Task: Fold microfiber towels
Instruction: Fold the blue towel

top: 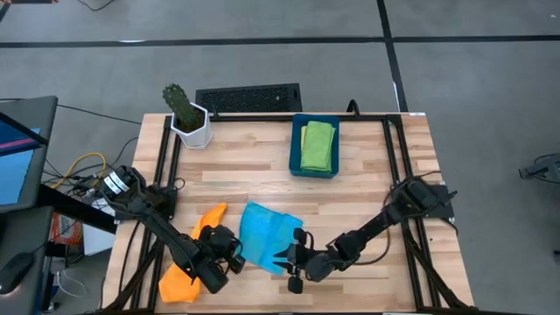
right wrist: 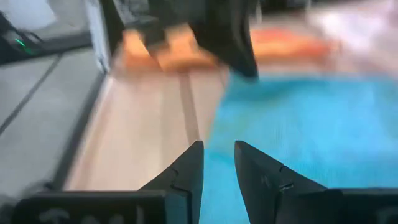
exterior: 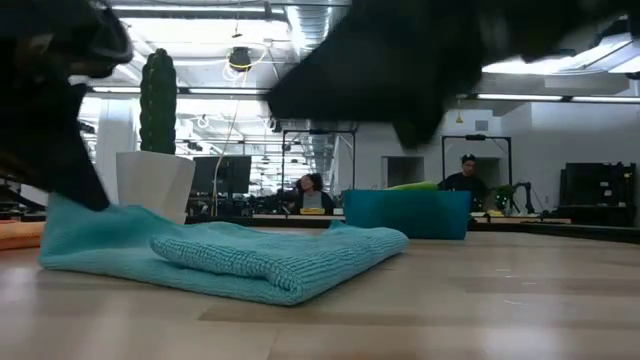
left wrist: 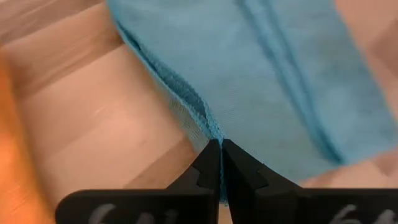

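Overhead arrangement: a wooden counter with black rails carries a light blue towel in the lower centre of the frame, partly folded, one layer lying over another. An orange towel lies crumpled at lower left, partly under the left arm. A green towel sits folded inside a dark blue bin at upper centre. A potted cactus in a white pot stands at upper left, with a keyboard just beyond the counter's far edge.

Left pincer: at the left edge of the light blue towel; in its wrist view the two fingers meet tip to tip, pinched on the towel's hem.

Right pincer: low over the lower right edge of the same towel; in its wrist view the fingers stand a narrow gap apart, with blue cloth ahead of them. Whether they hold the cloth I cannot tell.

Table-height view: the light blue towel lies in a thick fold at lower left, the bin behind it at centre, the cactus at left. Seated people show in the room beyond.
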### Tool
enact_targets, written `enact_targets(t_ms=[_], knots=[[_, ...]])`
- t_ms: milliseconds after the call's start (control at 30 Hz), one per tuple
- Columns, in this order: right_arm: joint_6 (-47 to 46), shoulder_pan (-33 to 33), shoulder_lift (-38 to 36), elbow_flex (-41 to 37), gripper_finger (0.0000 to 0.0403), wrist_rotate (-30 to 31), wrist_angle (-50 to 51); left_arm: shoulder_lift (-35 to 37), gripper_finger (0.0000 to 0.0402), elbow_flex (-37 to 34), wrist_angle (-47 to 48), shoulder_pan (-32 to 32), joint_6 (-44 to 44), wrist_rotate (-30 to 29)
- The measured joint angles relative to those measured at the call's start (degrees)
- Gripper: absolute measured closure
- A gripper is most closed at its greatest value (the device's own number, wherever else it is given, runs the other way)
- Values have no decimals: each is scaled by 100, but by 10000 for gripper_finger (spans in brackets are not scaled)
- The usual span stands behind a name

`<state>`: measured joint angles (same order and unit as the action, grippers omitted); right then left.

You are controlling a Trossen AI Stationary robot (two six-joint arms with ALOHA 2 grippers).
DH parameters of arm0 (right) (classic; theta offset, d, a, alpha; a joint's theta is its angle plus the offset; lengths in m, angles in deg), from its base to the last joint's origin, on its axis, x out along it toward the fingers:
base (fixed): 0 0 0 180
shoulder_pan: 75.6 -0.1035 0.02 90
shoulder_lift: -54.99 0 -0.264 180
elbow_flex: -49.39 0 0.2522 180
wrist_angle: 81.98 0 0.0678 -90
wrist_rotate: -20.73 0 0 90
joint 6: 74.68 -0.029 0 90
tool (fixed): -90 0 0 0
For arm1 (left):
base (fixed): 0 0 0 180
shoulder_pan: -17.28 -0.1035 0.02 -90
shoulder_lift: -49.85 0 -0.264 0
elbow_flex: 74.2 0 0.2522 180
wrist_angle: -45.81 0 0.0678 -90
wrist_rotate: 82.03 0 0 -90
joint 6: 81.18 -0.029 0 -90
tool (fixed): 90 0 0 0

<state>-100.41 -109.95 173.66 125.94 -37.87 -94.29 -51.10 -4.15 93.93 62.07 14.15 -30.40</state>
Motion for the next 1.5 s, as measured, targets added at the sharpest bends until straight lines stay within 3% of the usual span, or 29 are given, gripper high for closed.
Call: enact_targets(t_ms=[200,433,567,767,933,1233,1500], knots=[[-839,47,393,-5,287,3,25,4,401,483,-145,-110,-968,79],[-866,149,430,1,287,-56,253,11,401,703,-906,-365,-1936,86],[-835,74,54,6,287,-21,267,-48,401,704,-1350,-498,-2305,384],[-1416,-351,-236,2,307,499,1155,-99,401,704,-1934,-647,-2762,562],[-1581,-601,-6,5,331,709,1193,-289,401,710,-2477,-781,-2991,803],[-1637,-501,597,7,353,347,344,-520,401,1047,-2452,-924,-3365,1039],[-1624,-341,861,52,377,312,187,-514,401,1047,-2007,-1011,-3478,1185]])
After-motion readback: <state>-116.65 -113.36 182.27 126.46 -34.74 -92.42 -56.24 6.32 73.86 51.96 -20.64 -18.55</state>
